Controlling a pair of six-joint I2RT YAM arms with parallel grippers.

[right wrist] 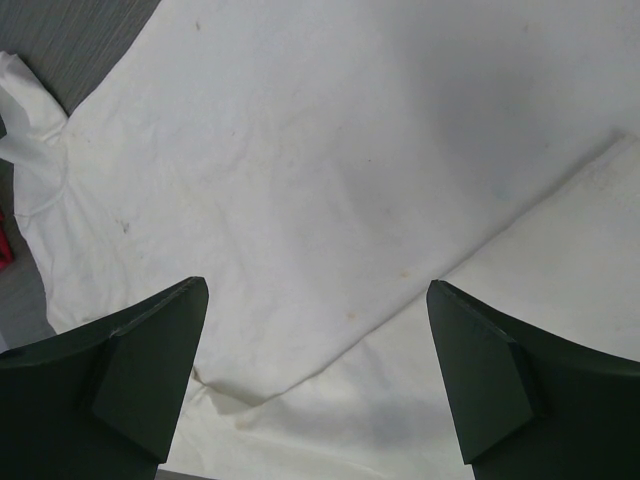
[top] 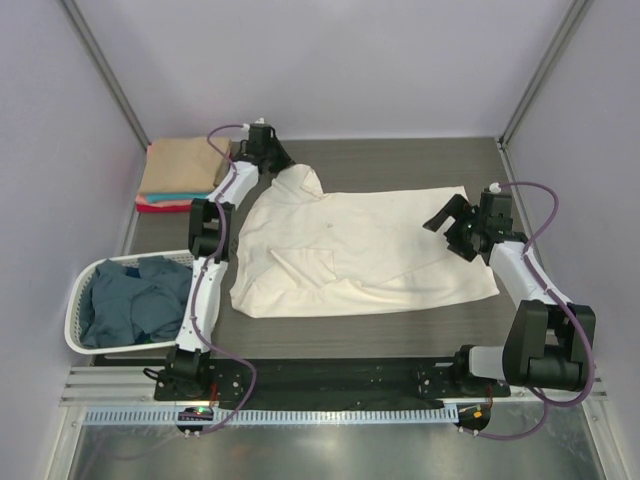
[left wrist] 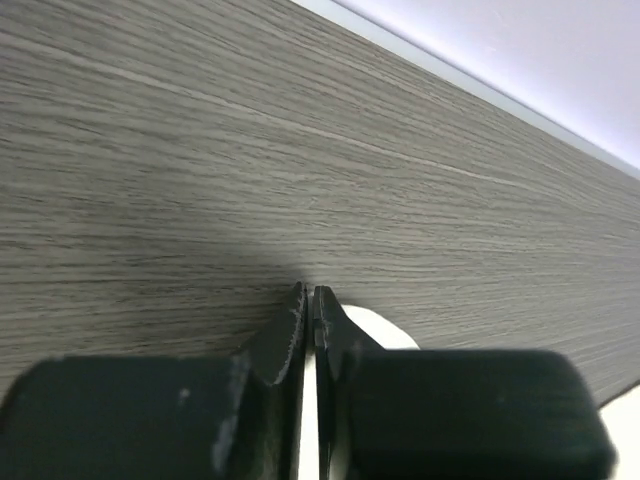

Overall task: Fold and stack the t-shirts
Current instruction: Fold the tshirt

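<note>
Left gripper (top: 281, 168) pressed shut, pinching the far-left corner of the cream t-shirt (top: 370, 250), which lies spread on the table (top: 400, 160). Right gripper (top: 447, 216) spread wide over the shirt's right edge. Tan-topped folded stack (top: 182, 165) sits far-left of the shirt; basket (top: 80, 300) with dusty-blue shirts (top: 135, 300) near-left.

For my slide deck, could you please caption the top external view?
Left gripper pinches the cream-white t-shirt at its far corner; the open right gripper hovers above it.

The whole table (top: 400, 160) is viewed from overhead. The left wrist view skims its surface closely. The cream-white t-shirt (top: 370, 245), seen closely from the right wrist, is shared overhead.
</note>
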